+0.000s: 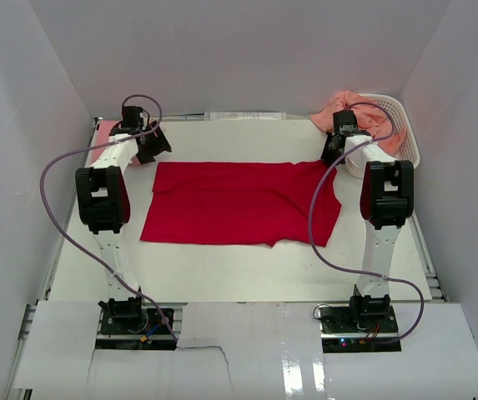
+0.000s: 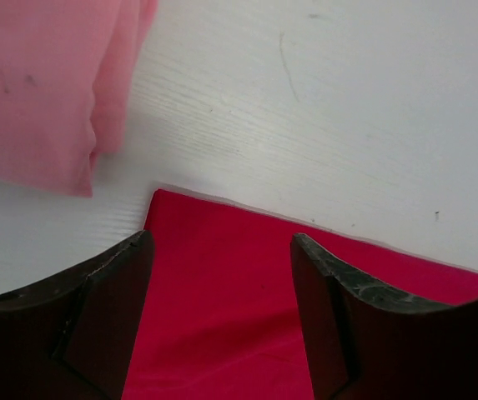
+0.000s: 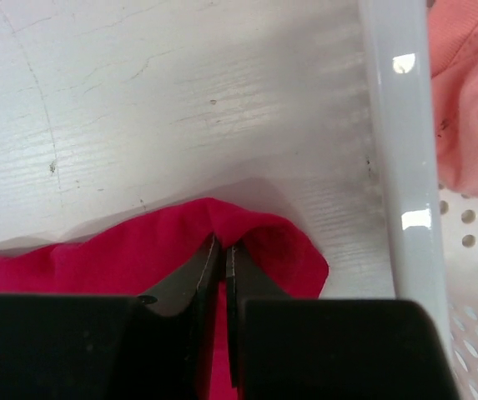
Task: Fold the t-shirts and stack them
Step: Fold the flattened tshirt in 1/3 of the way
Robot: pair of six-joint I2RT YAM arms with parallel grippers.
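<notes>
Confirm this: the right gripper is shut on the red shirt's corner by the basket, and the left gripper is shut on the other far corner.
Wrong on the left gripper: the left wrist view shows it open, jaws wide over that corner of the red shirt, not clamping it. The right gripper is indeed shut on the corner by the basket.
</notes>
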